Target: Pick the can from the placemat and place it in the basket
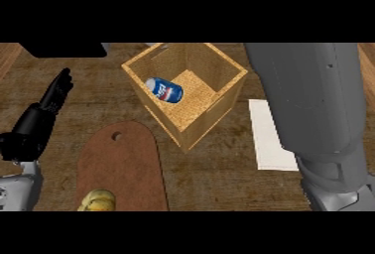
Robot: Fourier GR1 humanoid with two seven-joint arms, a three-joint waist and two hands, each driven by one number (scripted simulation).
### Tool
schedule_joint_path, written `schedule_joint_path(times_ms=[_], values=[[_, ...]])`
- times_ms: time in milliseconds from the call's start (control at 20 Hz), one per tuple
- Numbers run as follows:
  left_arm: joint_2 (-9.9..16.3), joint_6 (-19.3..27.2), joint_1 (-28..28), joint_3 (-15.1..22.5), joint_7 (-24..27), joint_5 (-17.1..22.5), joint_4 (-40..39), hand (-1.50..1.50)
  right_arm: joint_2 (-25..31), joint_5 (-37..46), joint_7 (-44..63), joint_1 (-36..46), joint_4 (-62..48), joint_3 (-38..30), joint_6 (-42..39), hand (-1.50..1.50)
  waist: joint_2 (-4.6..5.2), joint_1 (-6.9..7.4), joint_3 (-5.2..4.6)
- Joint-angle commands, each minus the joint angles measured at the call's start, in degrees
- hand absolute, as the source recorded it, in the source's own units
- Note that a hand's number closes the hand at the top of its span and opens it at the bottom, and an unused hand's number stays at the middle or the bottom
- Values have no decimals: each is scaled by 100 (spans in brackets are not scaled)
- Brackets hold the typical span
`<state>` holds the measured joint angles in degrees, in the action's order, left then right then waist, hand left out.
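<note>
**Head view: can lay inside the basket**

The head view looked steeply down on a dark wooden counter point(212, 173) that filled the scene. The largest thing in sight was the robot's right forearm point(307, 99), a broad grey limb that ran from the near right corner up to the far edge on the right side; its hand was out of sight, so nothing could be told of its fingers.

Next in size was the basket point(212, 114), a tall square box of pale woven material with a wooden rim, standing at the centre toward the far side, one corner pointing near. Near and left of it lay a brown cutting board point(124, 163) with a rounded far end and 1 small hole, close to the basket's near corner but apart from it. A yellow object point(97, 201) rested on the board's near end, cut off at the edge, too little of it showing to name.

The white placemat point(270, 139) lay right of the basket, partly hidden under the right forearm, with nothing visible on its bare part.

The left hand point(45, 111) stood at the left edge, black fingers straight and pointing far, holding nothing.

The can point(164, 90), blue and white with a red band, lay tilted on its side within the basket, against the left inner wall.
</note>
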<state>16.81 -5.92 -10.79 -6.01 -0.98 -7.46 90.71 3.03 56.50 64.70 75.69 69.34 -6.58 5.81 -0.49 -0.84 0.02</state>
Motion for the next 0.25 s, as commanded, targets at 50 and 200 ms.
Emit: schedule_joint_path(times_ms=[50,200], values=[[118,-54,69,-236,14,126,-159,0,238,573,755,-692,1044,-383,733,-150,-37,-167,6],[-40,78,414,-62,226,-71,27,0,107,883,888,-1231,1976,-426,564,-150,-68,-150,3]])
